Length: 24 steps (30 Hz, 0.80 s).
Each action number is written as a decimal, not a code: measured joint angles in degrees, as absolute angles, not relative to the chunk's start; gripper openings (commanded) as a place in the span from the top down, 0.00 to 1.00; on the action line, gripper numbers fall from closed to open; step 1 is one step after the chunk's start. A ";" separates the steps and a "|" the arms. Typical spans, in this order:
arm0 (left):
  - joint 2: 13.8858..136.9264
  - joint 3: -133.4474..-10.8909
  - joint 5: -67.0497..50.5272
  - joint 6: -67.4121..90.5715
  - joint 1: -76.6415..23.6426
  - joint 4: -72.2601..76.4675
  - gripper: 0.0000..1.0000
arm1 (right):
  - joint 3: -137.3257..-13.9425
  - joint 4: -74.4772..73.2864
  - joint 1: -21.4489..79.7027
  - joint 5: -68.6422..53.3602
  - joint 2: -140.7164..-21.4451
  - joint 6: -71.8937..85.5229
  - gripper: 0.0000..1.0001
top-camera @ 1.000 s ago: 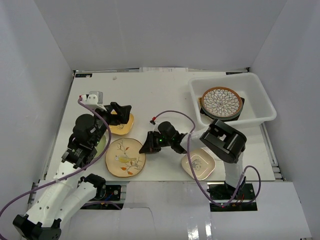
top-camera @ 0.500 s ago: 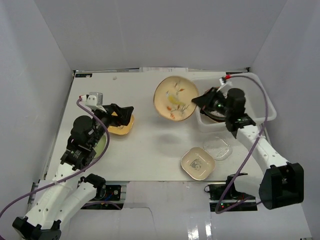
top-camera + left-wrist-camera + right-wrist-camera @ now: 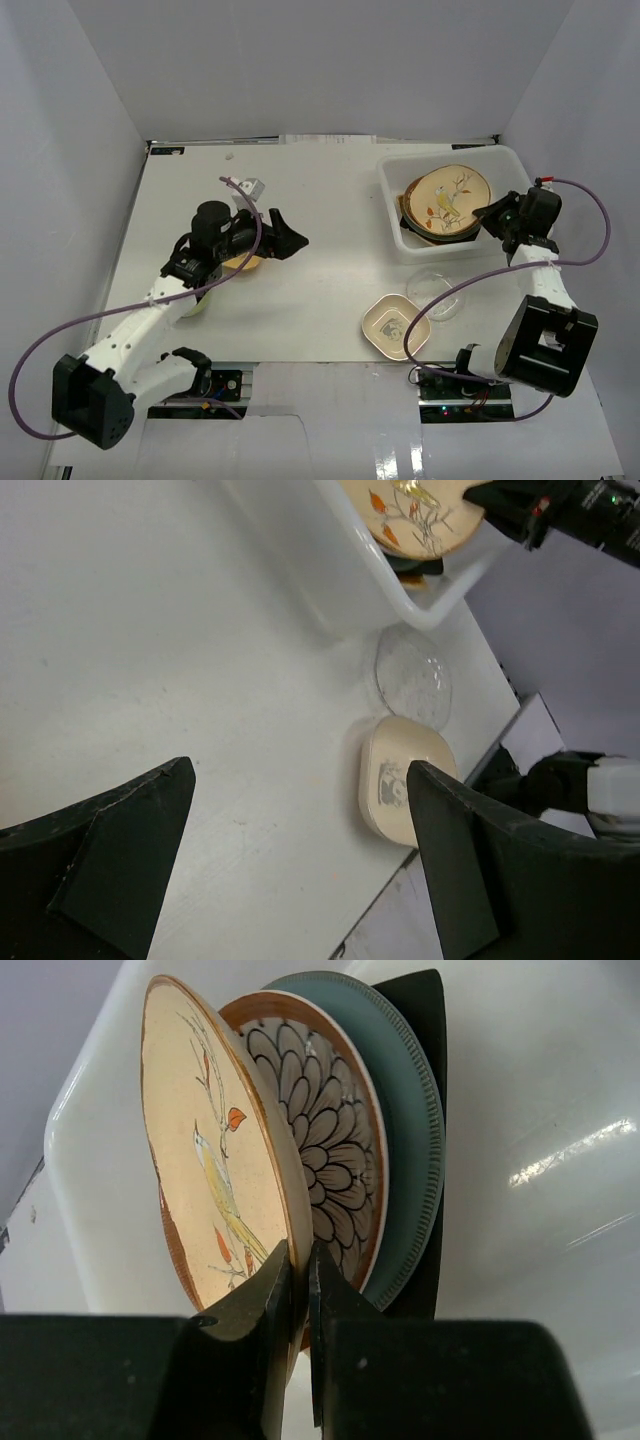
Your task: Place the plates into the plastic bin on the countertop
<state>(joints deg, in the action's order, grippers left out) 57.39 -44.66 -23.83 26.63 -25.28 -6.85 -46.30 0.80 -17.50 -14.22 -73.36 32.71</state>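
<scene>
My right gripper [image 3: 490, 215] is shut on the rim of the bird-painted tan plate [image 3: 448, 200] and holds it tilted in the plastic bin [image 3: 520, 160]. In the right wrist view the jaws [image 3: 300, 1260] pinch its edge [image 3: 210, 1160]. Behind it lie the flower-patterned plate [image 3: 320, 1150], the teal plate [image 3: 400, 1130] and the dark square plate [image 3: 425, 1020]. My left gripper [image 3: 285, 238] is open and empty above the countertop [image 3: 330, 190]. The panda-printed cream plate [image 3: 395, 327] and the clear glass plate [image 3: 432, 298] lie near the front edge. The yellow plate [image 3: 240, 262] and a green plate [image 3: 205, 297] are partly hidden under my left arm.
The left wrist view shows the open gripper [image 3: 300, 780] over bare table, with the panda plate [image 3: 405, 780], the glass plate [image 3: 412, 672] and the bin's corner [image 3: 330, 570] beyond. White walls enclose the table on three sides.
My right arm lifted the bird-painted plate from the front left of the table and carried it into the bin. My left gripper swung right, off the yellow plate towards the table's middle.
</scene>
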 measured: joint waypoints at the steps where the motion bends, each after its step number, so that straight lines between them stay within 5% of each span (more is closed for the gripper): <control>1: 59.31 -44.88 -25.85 27.14 -25.36 -6.83 0.02 | -46.24 0.45 -17.91 -14.52 -74.56 33.19 0.92; 5: 65.87 -45.36 -31.64 29.45 -27.20 -6.90 0.02 | -46.33 2.66 -19.00 -16.93 -78.00 35.05 0.92; 7: 68.31 -45.50 -32.21 30.63 -29.78 -6.90 0.02 | -46.39 3.79 -19.00 -17.39 -79.07 35.48 0.83; 8: 69.43 -45.50 -32.21 31.20 -31.57 -6.85 0.02 | -46.44 4.29 -19.00 -17.56 -79.61 35.73 0.62; 11: 73.34 -45.87 -29.41 32.69 -38.83 -6.70 0.02 | -46.81 4.47 -19.00 -18.26 -80.73 35.75 0.27; 15: 82.50 -47.97 -24.84 33.63 -49.52 -6.42 0.02 | -47.81 5.28 -18.31 -17.96 -79.61 34.30 0.04; 24: 97.36 -56.18 -15.11 33.19 -55.61 -7.09 0.04 | -43.81 3.18 -17.89 -13.69 -65.80 32.51 0.03</control>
